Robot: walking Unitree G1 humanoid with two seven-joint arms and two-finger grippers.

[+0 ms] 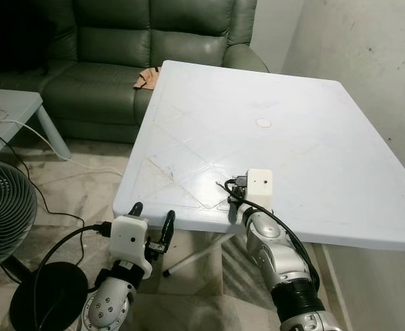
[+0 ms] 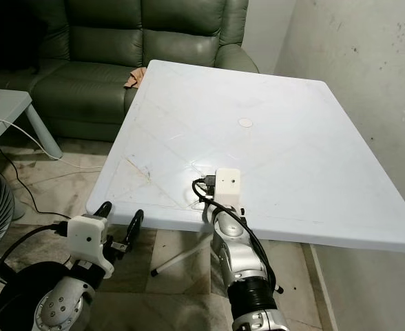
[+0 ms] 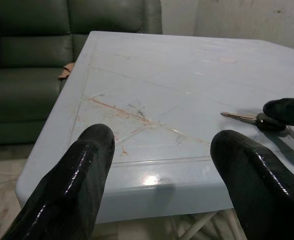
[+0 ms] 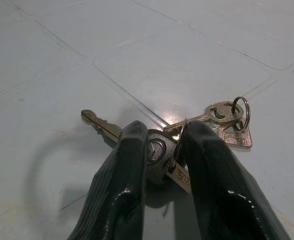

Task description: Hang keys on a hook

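Two claws: both noted, placed against the bench (image 1: 306, 131).
Right claw (image 4: 162, 150): fingers clamped on the dark head of the keys (image 4: 159, 150), over the bench's near edge.
Keys: lying on the bench top; long blade, ring, second key and tag fan out beyond the fingers.
Left claw (image 1: 151, 219): fingers spread apart, holding nothing, below and just off the bench's near corner.
Sofa (image 1: 120, 55): beyond the bench's far edge.
Fan (image 1: 3, 214): on the floor, left of the bench.
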